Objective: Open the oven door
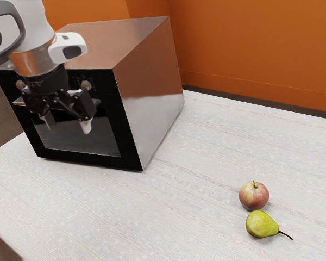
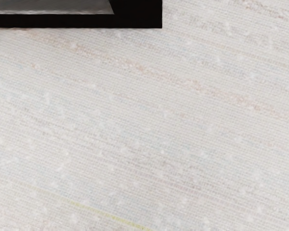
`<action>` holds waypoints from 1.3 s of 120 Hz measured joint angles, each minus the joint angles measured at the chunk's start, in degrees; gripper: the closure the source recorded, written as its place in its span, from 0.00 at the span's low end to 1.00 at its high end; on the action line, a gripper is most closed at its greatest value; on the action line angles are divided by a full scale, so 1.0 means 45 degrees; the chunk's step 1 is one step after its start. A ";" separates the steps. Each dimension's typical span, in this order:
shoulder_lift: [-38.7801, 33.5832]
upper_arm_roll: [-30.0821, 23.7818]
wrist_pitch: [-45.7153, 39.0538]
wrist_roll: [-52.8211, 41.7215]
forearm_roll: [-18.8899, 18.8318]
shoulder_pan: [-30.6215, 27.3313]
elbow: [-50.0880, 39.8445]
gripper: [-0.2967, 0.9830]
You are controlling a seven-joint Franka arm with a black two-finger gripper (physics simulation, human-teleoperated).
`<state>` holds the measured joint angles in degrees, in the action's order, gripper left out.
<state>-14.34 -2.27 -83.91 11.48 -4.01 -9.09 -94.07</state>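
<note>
My one gripper point(image 1: 68, 126), fingers apart, before one closed oven door point(image 1: 126, 145), two knobs point(image 1: 86, 85), one apple point(image 1: 254, 196) touching one pear point(image 1: 261, 224)

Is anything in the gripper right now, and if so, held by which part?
Nothing is held: the gripper stands open in front of the oven door, its fingers apart.

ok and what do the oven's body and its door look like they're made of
The oven's body looks like smooth, brushed or polished metal, probably steel: its side picks up the wall's orange and turns pale lower down. The door's frame is black and fairly glossy, perhaps enamel or plastic; the window seems to be dark glass, greyish and smooth.
</note>
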 joint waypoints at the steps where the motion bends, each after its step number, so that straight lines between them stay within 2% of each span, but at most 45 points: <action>1: -0.0016 -0.0003 0.0033 0.0099 -0.0017 -0.0014 -0.0008 0.23; 10: -0.0328 -0.0004 0.0275 0.0927 -0.0135 -0.0119 -0.0302 0.23; 17: -0.1734 0.0004 0.0342 0.1504 -0.0189 -0.0394 -0.1758 0.23; 24: -0.3500 0.0359 0.0384 0.2027 -0.0252 -0.1725 -0.3613 0.23; 32: -0.4019 0.1198 -0.0249 0.2583 0.0197 -0.2661 -0.4500 0.23; 50: -0.2615 0.1625 -0.4785 0.3916 0.2330 -0.3946 -0.4566 0.23; 65: -0.2362 0.1647 -0.7238 0.5021 0.3184 -0.4930 -0.4747 0.23; 91: -0.0630 0.1661 -1.0197 0.6917 0.3525 -0.5099 -0.4553 0.23; 101: -0.0472 0.1902 -1.0946 0.7758 0.3581 -0.5067 -0.4500 0.23; 156: 0.1186 0.1970 -1.2631 1.1322 0.3572 -0.5039 -0.4112 0.23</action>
<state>-9.00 6.60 -140.75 62.43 12.06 -31.76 -112.57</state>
